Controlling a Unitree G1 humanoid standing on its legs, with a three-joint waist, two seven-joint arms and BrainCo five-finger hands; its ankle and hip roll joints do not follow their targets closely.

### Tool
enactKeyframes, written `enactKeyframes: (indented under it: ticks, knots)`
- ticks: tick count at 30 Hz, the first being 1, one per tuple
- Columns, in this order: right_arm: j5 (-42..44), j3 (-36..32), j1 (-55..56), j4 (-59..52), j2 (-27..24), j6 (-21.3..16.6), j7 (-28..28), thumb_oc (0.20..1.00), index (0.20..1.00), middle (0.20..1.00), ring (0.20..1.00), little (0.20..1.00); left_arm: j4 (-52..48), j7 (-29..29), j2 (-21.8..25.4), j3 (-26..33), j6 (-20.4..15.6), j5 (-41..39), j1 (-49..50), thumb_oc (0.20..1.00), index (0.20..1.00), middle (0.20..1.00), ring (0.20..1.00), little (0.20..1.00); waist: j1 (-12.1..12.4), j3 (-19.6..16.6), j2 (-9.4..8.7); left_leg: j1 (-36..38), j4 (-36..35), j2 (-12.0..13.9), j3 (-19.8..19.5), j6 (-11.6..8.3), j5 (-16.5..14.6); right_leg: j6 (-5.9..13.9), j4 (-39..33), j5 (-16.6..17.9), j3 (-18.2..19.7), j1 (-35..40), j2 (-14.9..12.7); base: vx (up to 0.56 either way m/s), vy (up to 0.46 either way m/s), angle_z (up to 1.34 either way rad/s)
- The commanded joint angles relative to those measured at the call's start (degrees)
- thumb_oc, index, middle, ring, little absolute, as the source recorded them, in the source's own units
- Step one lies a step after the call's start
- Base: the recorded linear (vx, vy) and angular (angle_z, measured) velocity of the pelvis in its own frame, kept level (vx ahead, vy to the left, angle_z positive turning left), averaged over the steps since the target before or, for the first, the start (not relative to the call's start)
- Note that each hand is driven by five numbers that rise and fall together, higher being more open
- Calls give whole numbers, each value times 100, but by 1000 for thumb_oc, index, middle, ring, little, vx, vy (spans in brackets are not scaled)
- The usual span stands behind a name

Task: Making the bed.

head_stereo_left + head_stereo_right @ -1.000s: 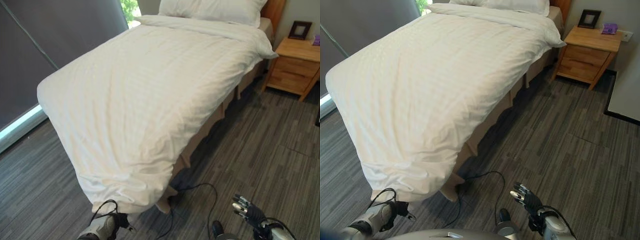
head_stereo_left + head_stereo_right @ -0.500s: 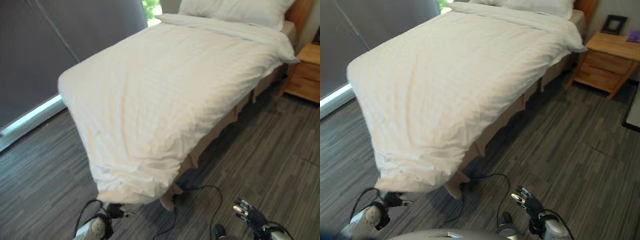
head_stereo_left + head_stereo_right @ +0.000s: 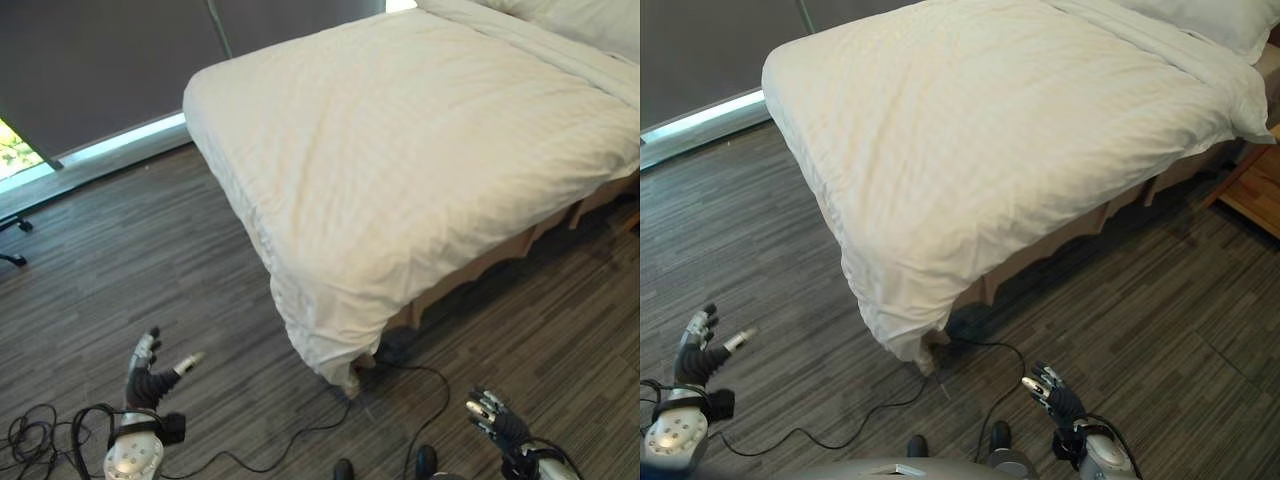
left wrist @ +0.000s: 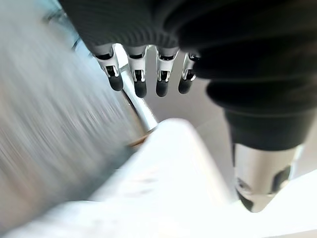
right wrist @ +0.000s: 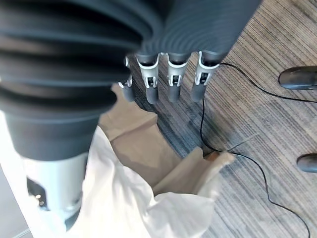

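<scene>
duvet: white duvet lies spread over the bed, its foot corner hanging toward the wood floor, tan bed skirt showing under it
left hand: left hand well above the floor, fingers straight and spread, thumb out, holding nothing
right hand: right hand well above the floor, fingers relaxed, slightly bent, holding nothing
corner vs left hand: ahead and to its right, apart, no contact
corner vs right hand: ahead and to its left, apart, no contact; its wrist view looks straight at the drooping cloth and skirt
nearer hand: judged about even, right one looks slightly closer
long axis: bed runs away from both hands, up and to the right toward the pillow
next move: probably reach forward to the corner with the right hand and grip it
</scene>
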Motion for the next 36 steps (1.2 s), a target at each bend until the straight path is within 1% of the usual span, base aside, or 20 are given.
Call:
enactKeyframes:
  ticks: [1,3,4,5,6,7,9,12,14,15,16,18,19,20,21,24,29,30,33,36]
  knots:
    - [56,18,-224,-90,146,-329,35,1000,1000,1000,1000,1000,-267,-247,138,267,-730,-1193,-84,1000,1000,1000,1000,1000,-24,-146,-170,-127,37,299,47,-375,222,499,118,70,-84,240,-537,-26,-16,5]
    - [120,107,-419,-84,153,-366,14,1000,1000,1000,1000,1000,-455,-239,-33,229,-831,-1564,-212,1000,1000,1000,1000,1000,25,-103,-220,-161,37,294,6,-371,234,491,119,63,-121,230,-541,-48,-16,2]
    - [125,266,-690,-102,133,-408,-38,1000,1000,1000,1000,1000,-420,-302,-121,69,-875,-1912,-377,1000,1000,1000,1000,1000,63,-56,-257,-205,37,300,-15,-372,250,487,117,69,-145,208,-549,-142,-33,4]
    - [398,569,-1300,-323,97,-450,-158,1000,1000,1000,1000,1000,-405,-222,-77,-305,-850,-1941,-522,1000,1000,1000,1000,1000,160,122,-296,-288,37,307,-55,-367,290,476,129,90,-160,160,-544,-139,-32,8]
    - [400,568,-1311,-320,97,-450,-158,1000,1000,1000,1000,1000,-403,-221,-77,-302,-850,-1939,-531,1000,1000,1000,1000,1000,156,119,-300,-309,37,302,-59,-363,307,476,125,105,-162,143,-549,-176,-24,10]
    - [565,628,-1618,-345,114,-494,-256,1000,1000,1000,1000,1000,-423,-232,-41,-460,-819,-1928,-578,1000,1000,1000,1000,1000,212,217,-303,-394,37,297,-97,-363,346,472,128,129,-174,76,-553,-151,-14,16]
    - [819,1006,-2475,-501,152,-535,-392,1000,1000,1000,1000,1000,-364,-247,-21,-732,-773,-2238,-731,1000,1000,1000,1000,1000,335,432,-310,-557,37,290,-147,-367,426,458,141,187,-188,-72,-553,-227,-20,16]
    - [1004,1720,-4101,-389,473,-616,-637,1000,1000,1000,1000,1000,-195,-226,-24,-1449,-687,-2529,-1100,1000,1000,1000,1000,1000,577,734,-258,-851,37,292,-186,-394,562,447,133,312,-210,-347,-550,-210,-11,5]
    - [1009,1979,-5025,-98,686,-642,-831,1000,1000,1000,1000,1000,-310,-255,21,-1725,-650,-2615,-1149,1000,1000,1000,1000,1000,746,819,-223,-997,37,293,-189,-397,628,436,131,376,-191,-500,-537,-154,-13,14]
    - [1002,1974,-5788,487,824,-662,-1023,1000,1000,1000,1000,1000,-424,-334,93,-1833,-593,-2762,-1156,1000,1000,1000,1000,1000,918,828,-169,-1161,37,278,-218,-403,694,432,103,419,-218,-619,-544,-107,-7,15]
    - [1005,1972,-5809,507,832,-669,-1016,1000,1000,1000,1000,1000,-424,-334,96,-1827,-592,-2763,-1164,1000,1000,1000,1000,1000,919,830,-173,-1168,37,279,-216,-404,695,431,103,421,-216,-628,-543,-97,-9,10]
    - [1020,1848,-6399,856,995,-700,-1150,1000,1000,1000,1000,1000,-432,-354,209,-1836,-558,-2797,-1148,1000,1000,1000,1000,1000,1094,872,-93,-1316,37,271,-274,-422,751,425,103,427,-242,-741,-546,-82,-7,5]
    - [1032,1807,-6592,964,1096,-718,-1202,721,721,721,721,721,-436,-362,274,-1836,-570,-2801,-1157,1000,1000,1000,1000,1000,1149,893,-63,-1386,37,264,-291,-428,774,428,103,435,-264,-788,-553,-89,-7,11]
    - [1030,1786,-6752,1167,1222,-715,-1221,369,369,369,369,369,-437,-398,339,-1853,-557,-2810,-1162,1000,1000,1000,1000,1000,1222,913,-24,-1449,37,246,-320,-432,798,424,109,440,-297,-834,-562,-78,-16,5]
    - [1057,1747,-6904,1313,1306,-738,-1281,200,200,200,200,200,-443,-401,444,-1830,-570,-2779,-1163,1000,1000,1000,1000,1000,1315,962,20,-1500,37,237,-356,-439,809,424,128,432,-327,-861,-564,-77,-18,7]
    - [1192,1593,-7155,1634,1494,-744,-1366,200,200,200,200,200,-349,-368,540,-1749,-584,-2815,-1174,1000,1000,1000,1000,1000,1478,1018,121,-1616,37,207,-440,-446,852,420,138,444,-416,-938,-583,-43,-15,26]
    - [1325,1485,-7385,1933,1597,-719,-1407,200,200,200,200,200,-302,-357,662,-1795,-570,-2705,-1130,1000,1000,1000,1000,1000,1617,1116,211,-1822,37,213,-477,-451,916,422,135,470,-486,-1102,-569,-38,-16,9]
    - [1310,1410,-7603,2284,1582,-720,-1448,200,200,200,200,200,-307,-376,709,-1870,-575,-2690,-1138,1000,1000,1000,1000,1000,1692,1155,260,-1912,37,213,-493,-459,949,425,141,477,-498,-1184,-573,-51,-14,4]
    - [1254,1358,-7832,2502,1472,-703,-1515,200,200,200,200,200,-337,-377,758,-1950,-596,-2658,-1167,1000,1000,1000,1000,1000,1746,1213,317,-2015,37,216,-506,-472,976,425,160,490,-526,-1282,-580,-43,-14,2]
    - [1132,1275,-8270,2995,1128,-713,-1629,200,200,200,200,200,-469,-427,872,-2099,-639,-2609,-1222,1000,1000,1000,1000,1000,1842,1329,458,-2278,37,224,-506,-509,1054,435,169,577,-516,-1583,-546,-91,-8,5]
